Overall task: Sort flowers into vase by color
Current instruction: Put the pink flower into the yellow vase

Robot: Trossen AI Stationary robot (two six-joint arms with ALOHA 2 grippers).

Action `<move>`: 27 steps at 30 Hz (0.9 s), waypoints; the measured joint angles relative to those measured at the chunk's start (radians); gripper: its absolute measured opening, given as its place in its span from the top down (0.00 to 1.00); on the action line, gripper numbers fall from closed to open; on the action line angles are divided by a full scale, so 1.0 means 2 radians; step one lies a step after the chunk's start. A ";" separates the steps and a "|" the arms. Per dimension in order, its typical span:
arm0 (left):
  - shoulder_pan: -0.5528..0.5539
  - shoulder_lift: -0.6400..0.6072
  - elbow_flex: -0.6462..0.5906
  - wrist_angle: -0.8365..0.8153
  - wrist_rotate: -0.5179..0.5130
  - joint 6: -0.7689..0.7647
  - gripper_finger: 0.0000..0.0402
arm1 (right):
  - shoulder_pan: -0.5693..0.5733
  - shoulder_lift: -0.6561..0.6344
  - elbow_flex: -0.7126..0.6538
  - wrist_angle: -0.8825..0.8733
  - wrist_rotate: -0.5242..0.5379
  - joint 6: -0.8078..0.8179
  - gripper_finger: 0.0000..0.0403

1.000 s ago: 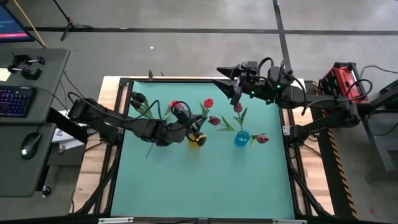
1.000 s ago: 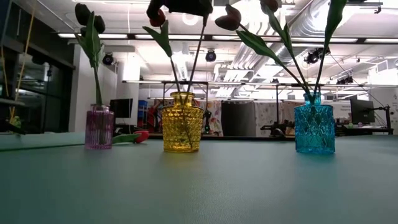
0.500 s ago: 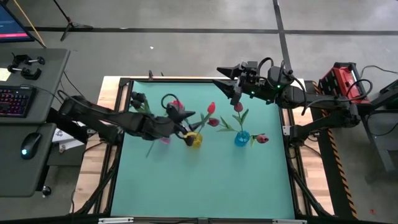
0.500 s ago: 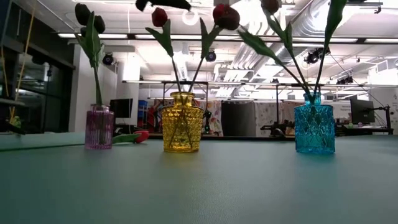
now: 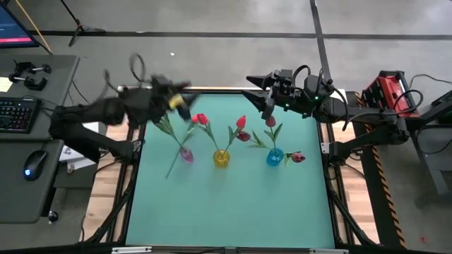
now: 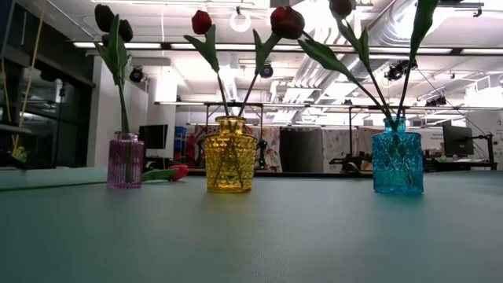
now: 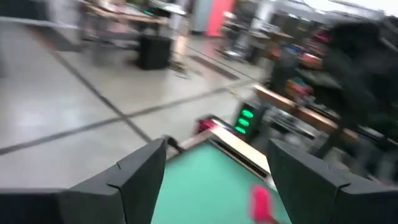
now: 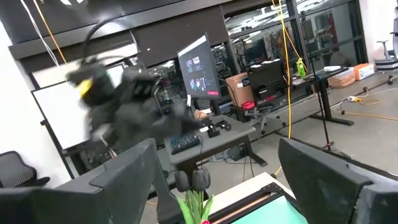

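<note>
Three vases stand in a row on the green table: purple (image 5: 186, 155), yellow (image 5: 221, 159) and blue (image 5: 274, 156). Two red flowers (image 5: 201, 119) (image 5: 241, 122) stand with their stems in the yellow vase (image 6: 230, 165). Dark flowers (image 6: 110, 20) stand in the purple vase (image 6: 126, 160), maroon ones (image 5: 270, 121) in the blue vase (image 6: 397, 163). A red bud (image 6: 179, 170) lies on the table between the purple and yellow vases. My left gripper (image 5: 182, 97) (image 7: 217, 152) is blurred, raised over the far left corner, open with nothing between its fingers. My right gripper (image 5: 256, 92) (image 8: 214, 149) waits open above the far edge.
A desk with keyboard (image 5: 15, 113) and mouse (image 5: 32, 164) stands left of the table, and a red unit (image 5: 385, 90) sits at the right. The near half of the green table (image 5: 233, 212) has free room. A thin green stem (image 5: 171, 168) lies near the purple vase.
My left gripper has opened and let go of a red flower over the yellow vase, then risen and drawn back toward the table's far left corner. The flower now stands in the yellow vase, leaning right. My right arm has kept still.
</note>
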 joint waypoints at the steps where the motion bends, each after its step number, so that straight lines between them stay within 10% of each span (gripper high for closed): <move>1: 0.021 -0.004 0.014 -0.019 0.000 0.002 0.34 | 0.000 0.000 0.000 0.000 0.000 0.000 0.19; 15: 0.429 0.076 0.055 -0.189 0.285 -0.055 0.34 | 0.000 0.000 0.000 -0.008 0.000 0.008 0.19; 27: 0.494 0.249 0.055 -0.340 0.375 -0.037 0.34 | 0.001 0.000 0.000 -0.051 -0.016 0.053 0.19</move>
